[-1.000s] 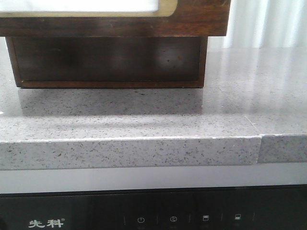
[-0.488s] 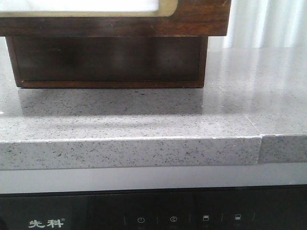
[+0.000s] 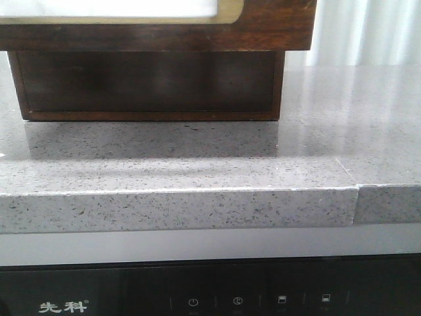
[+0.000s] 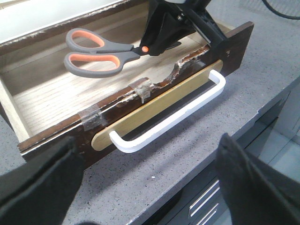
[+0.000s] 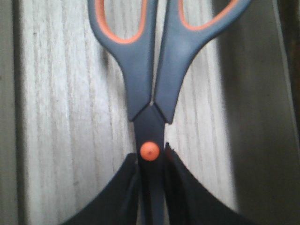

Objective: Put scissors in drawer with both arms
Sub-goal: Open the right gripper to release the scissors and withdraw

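Note:
The scissors (image 4: pixel 93 54), with grey handles and orange-lined loops, hang over the open wooden drawer (image 4: pixel 42 98). My right gripper (image 4: pixel 154 47) is shut on their blades. The right wrist view shows the scissors (image 5: pixel 150 70) above the pale drawer floor, with the right gripper (image 5: pixel 151 161) clamped just past the orange pivot. My left gripper (image 4: pixel 147 140) is open and empty, just in front of the drawer's white handle (image 4: pixel 173 117) and not touching it. The front view shows only the cabinet's dark wooden base (image 3: pixel 151 79); neither gripper nor the scissors appear there.
The cabinet stands on a grey speckled countertop (image 3: pixel 197 164) whose front edge (image 3: pixel 177 207) runs across the front view, with a seam at the right. A black appliance panel (image 3: pixel 197 299) sits below the edge. The drawer front (image 4: pixel 159 101) is chipped and taped.

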